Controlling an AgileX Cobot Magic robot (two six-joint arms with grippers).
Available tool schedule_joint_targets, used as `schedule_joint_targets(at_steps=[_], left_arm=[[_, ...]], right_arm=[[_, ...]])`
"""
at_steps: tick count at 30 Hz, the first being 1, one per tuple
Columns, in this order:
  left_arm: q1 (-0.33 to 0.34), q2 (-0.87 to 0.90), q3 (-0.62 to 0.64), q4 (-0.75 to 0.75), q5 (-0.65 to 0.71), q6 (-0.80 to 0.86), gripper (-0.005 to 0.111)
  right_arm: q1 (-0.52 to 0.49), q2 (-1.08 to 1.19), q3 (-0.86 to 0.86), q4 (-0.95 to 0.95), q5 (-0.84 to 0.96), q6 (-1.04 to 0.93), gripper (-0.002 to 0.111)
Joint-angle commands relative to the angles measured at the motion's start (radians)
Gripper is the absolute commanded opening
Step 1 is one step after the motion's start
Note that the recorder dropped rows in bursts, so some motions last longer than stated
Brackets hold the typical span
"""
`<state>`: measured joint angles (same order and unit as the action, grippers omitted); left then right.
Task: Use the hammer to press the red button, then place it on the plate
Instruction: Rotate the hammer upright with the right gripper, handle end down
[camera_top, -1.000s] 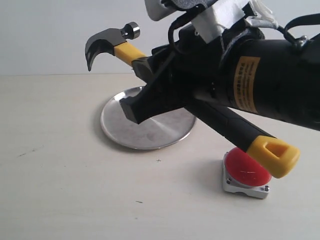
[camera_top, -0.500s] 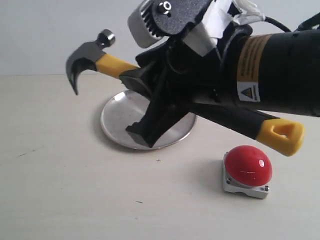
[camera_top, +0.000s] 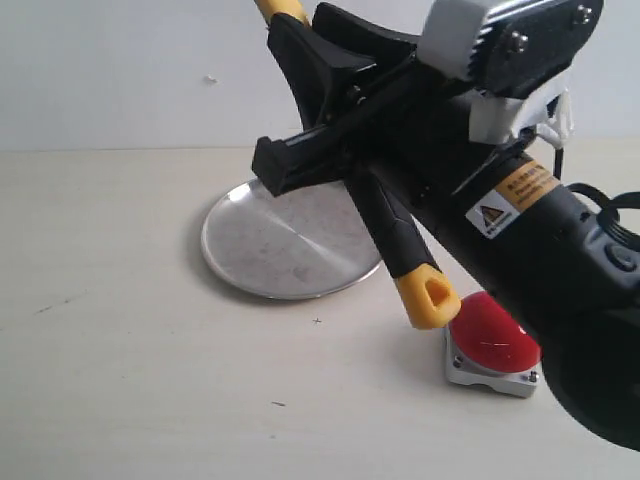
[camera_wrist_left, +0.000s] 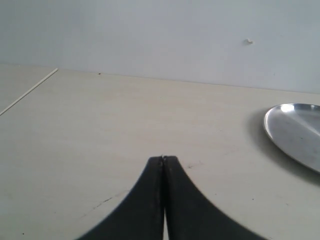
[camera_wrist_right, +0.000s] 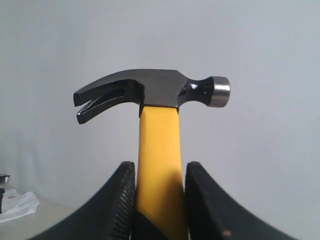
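My right gripper is shut on the hammer and holds it high and steeply tilted. The grey head points up, out of the exterior view, with the yellow shaft pinched between the gripper fingers. The yellow looped end hangs low, just left of the red button, which sits on its silver base at the front right, partly hidden by the arm. The silver plate lies on the table behind and below the gripper. My left gripper is shut on nothing, low over bare table with the plate off to one side.
The pale wooden table runs to a plain white wall behind. The bulky black right arm fills the right side of the exterior view above the button.
The right arm has turned and swung the hammer's head up and out of the frame. The looped handle end has swung left, to beside the red button.
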<state>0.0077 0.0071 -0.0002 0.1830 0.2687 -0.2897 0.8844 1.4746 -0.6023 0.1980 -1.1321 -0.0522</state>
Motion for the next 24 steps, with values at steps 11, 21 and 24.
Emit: schedule_joint_targets(at_steps=[11, 21, 24], left_arm=[[0.003, -0.007, 0.0, -0.005, -0.002, -0.001, 0.0], [0.003, -0.007, 0.0, -0.042, -0.114, -0.089, 0.0], [0.003, -0.007, 0.0, -0.064, -0.147, -0.214, 0.0]], right_arm=[[-0.003, 0.198, -0.252, 0.155, -0.089, -0.168, 0.0], [-0.003, 0.249, -0.27, 0.192, -0.089, -0.277, 0.0], [-0.003, 0.249, -0.27, 0.202, -0.089, -0.345, 0.0]])
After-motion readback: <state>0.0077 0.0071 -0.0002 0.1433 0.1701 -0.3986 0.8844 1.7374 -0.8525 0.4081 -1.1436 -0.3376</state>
